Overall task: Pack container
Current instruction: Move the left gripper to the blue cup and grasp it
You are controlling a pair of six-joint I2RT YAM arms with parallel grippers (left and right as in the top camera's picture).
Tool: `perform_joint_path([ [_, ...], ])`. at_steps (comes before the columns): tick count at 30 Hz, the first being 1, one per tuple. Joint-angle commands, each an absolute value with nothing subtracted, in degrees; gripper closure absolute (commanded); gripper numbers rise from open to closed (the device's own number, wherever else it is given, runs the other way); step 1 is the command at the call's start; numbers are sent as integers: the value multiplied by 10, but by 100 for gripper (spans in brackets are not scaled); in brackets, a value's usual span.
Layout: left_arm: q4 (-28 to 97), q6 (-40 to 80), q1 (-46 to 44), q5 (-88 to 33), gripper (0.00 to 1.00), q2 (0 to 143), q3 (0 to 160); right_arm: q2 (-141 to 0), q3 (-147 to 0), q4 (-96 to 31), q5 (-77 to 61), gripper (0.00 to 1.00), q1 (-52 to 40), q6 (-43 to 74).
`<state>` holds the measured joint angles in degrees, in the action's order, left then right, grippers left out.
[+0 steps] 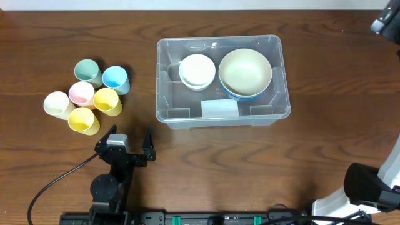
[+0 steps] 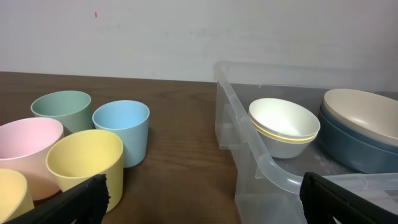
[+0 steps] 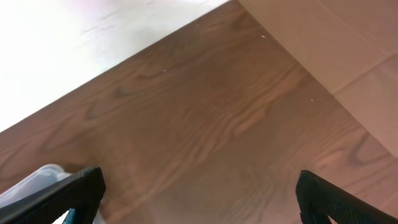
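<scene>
Brown wooden table with the clear plastic container sitting in the middle of it. Looks partly packed to me. A big cream bowl is nested on a blue bowl in its right half, and a stack of small white bowls is in its left half. Six pastel cups are clustered outside, left of the container, so they're probably what's left. Left end effector is near its front-left corner, wide open and empty. Right end effector is beyond its right side, also open and empty.

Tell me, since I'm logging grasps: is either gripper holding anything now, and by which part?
Nothing is held. The left gripper is open and empty, short of the cups and the container; the right gripper is open above the table.
</scene>
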<state>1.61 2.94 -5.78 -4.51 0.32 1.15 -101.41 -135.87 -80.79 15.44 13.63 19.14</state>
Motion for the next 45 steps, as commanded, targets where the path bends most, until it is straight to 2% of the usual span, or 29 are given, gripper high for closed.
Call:
perform_joint_path([
  [1, 36, 26, -56, -53, 2, 2, 2, -1013, -1356, -808, 159, 1, 148, 203],
  [7, 39, 75, -56, -56, 2, 2, 5, -1013, -1356, -808, 159, 1, 149, 203],
  [11, 112, 196, -54, -56, 2, 12, 62, -1013, -1356, -808, 159, 1, 150, 203],
  [14, 165, 220, -54, -56, 2, 51, 140, -1013, -1356, -808, 159, 1, 150, 203],
  [20, 291, 171, -54, -56, 2, 233, 392, -1013, -1356, -808, 159, 1, 149, 203],
  [27, 575, 63, -54, -56, 2, 526, 792, -1013, -1356, -808, 159, 1, 150, 203],
  [30, 649, 34, -54, -56, 2, 617, 906, -1013, -1356, -808, 159, 1, 149, 203],
  [37, 666, 24, -54, -53, 2, 722, 927, -1013, -1356, -808, 159, 1, 149, 203],
  [45, 625, 6, -38, -17, 2, 839, 927, -1013, -1356, -808, 159, 1, 149, 203],
])
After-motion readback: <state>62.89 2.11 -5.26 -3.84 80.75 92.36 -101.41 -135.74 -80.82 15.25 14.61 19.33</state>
